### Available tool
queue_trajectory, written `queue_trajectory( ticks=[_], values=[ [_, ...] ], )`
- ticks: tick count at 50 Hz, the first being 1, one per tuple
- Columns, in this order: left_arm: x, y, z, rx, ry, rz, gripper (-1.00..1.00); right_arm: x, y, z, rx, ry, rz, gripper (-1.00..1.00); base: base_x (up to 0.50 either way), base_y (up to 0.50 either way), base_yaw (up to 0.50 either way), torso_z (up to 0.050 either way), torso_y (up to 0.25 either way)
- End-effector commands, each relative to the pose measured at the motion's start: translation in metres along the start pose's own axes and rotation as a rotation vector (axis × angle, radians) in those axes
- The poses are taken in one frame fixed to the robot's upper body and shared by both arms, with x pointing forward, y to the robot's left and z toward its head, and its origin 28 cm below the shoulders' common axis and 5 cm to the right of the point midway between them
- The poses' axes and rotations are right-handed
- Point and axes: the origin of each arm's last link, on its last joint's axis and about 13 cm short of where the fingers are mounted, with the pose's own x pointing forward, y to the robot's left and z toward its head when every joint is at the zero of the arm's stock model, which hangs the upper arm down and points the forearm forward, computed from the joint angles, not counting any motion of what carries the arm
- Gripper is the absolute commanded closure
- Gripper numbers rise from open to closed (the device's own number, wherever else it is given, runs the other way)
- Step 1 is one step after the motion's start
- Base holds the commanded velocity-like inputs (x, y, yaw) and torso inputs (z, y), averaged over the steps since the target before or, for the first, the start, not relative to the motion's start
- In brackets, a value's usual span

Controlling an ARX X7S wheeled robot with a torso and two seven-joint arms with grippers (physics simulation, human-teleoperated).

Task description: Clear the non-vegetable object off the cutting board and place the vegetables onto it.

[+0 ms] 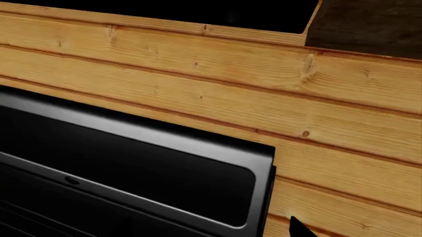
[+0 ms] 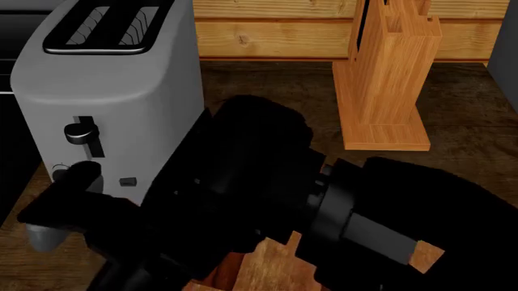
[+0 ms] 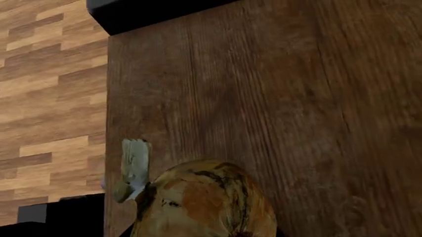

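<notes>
The onion (image 3: 204, 202), tan-yellow with a dried white top (image 3: 135, 165), fills the near part of the right wrist view over the dark wooden counter (image 3: 264, 98). It sits right in my right gripper (image 3: 201, 233), which looks shut on it, with the fingers hidden behind it. Small patches of the cutting board (image 2: 271, 264) show under my black arms (image 2: 267, 194) in the head view. Only one dark fingertip (image 1: 298, 228) of my left gripper shows, in front of the plank wall (image 1: 264, 89). The non-vegetable object is out of view.
A grey toaster (image 2: 105, 91) stands at the left and an upright light wooden knife block (image 2: 389, 79) at the back right. A black appliance (image 1: 132, 168) sits against the wall. Past the counter's edge lies the floor (image 3: 46, 98).
</notes>
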Motion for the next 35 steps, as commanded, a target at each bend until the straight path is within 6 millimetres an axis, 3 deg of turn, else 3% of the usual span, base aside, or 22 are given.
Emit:
queue_trajectory(
  ticks=[1, 19, 35],
  values=[
    [-0.001, -0.001, 0.002, -0.003, -0.004, -0.001, -1.00, -0.020, 0.010, 0.001, -0.025, -0.021, -0.103, 1.00, 0.00, 0.00, 0.00, 0.000, 0.000],
    [-0.007, -0.005, 0.011, -0.005, -0.024, -0.018, -1.00, -0.062, 0.034, -0.016, 0.066, -0.109, -0.292, 1.00, 0.00, 0.00, 0.00, 0.000, 0.000],
    [-0.006, -0.006, 0.010, -0.004, -0.027, -0.025, -1.00, -0.073, 0.027, -0.030, 0.136, -0.101, -0.375, 1.00, 0.00, 0.00, 0.00, 0.000, 0.000]
  ],
)
